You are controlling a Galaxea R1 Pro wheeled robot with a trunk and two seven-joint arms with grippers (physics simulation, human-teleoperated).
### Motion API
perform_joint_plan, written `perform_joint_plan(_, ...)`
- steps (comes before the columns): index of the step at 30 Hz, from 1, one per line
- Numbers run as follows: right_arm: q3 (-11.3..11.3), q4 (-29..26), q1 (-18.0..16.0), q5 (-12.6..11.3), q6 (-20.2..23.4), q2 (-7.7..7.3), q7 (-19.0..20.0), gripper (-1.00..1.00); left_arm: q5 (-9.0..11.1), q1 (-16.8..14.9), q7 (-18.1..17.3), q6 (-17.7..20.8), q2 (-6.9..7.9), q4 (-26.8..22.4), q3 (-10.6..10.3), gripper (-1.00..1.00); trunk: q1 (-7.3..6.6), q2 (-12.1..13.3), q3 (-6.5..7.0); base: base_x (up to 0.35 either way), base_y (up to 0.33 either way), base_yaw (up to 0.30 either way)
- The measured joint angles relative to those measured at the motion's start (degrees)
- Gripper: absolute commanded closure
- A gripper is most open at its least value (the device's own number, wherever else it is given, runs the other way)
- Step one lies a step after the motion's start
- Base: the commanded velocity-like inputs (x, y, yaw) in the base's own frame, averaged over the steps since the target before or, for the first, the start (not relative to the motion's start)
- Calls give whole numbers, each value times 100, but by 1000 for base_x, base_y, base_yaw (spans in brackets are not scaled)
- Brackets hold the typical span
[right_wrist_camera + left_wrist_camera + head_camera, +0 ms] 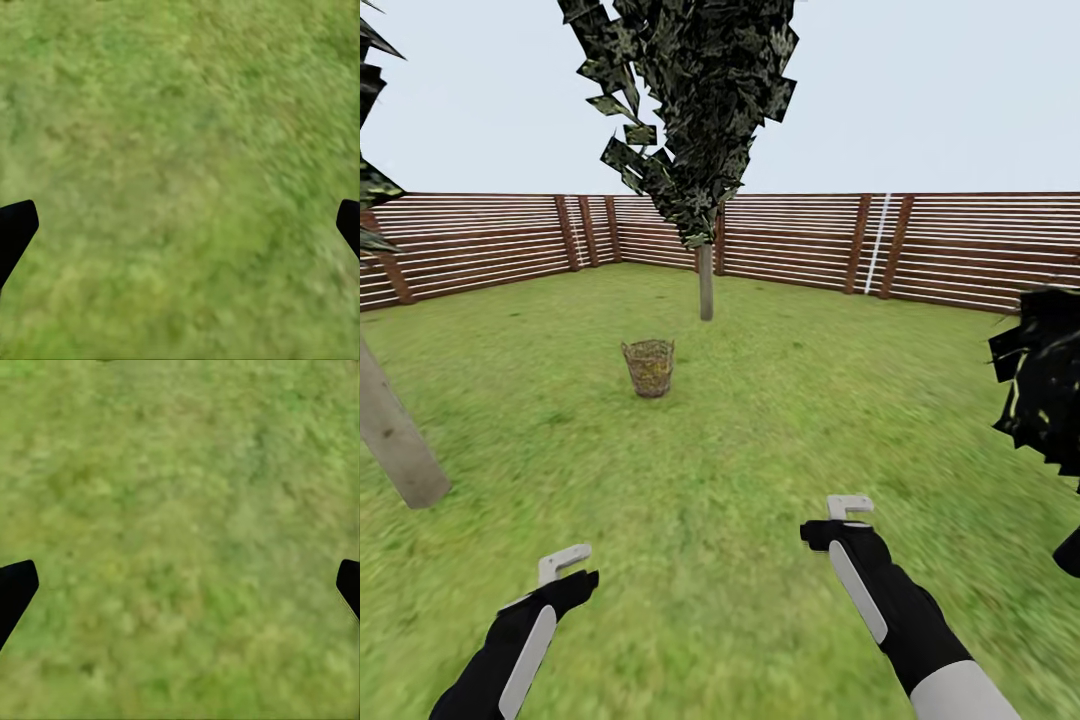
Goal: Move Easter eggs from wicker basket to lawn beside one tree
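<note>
Slatted fence (480, 240) bounds lawn (760, 420); open grass ahead, leaning trunk (395, 440) near left | wicker basket (649, 367) upright mid-lawn before straight-trunked tree (706, 280), contents indistinct | left gripper (565, 562) and right gripper (850, 507) low over grass, fingers spread wide, empty.

Fenced garden: lawn (760, 420), slat fence (480, 240), tree (705, 280)

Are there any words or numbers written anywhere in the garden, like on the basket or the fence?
None: no words, numbers or signs can be read anywhere.
The basket shows plain weave only.
The fence shows bare slats.
The left hand and right hand carry no labels.
</note>
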Motion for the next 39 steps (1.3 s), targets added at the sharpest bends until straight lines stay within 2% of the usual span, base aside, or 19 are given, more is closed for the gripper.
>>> perform_joint_plan(39, -2, 9, 0, 0, 0, 0, 0, -100, 0, -2, 0, 0, -39, -12, -9, -100, 0, 0, 0, 328, 0, 0)
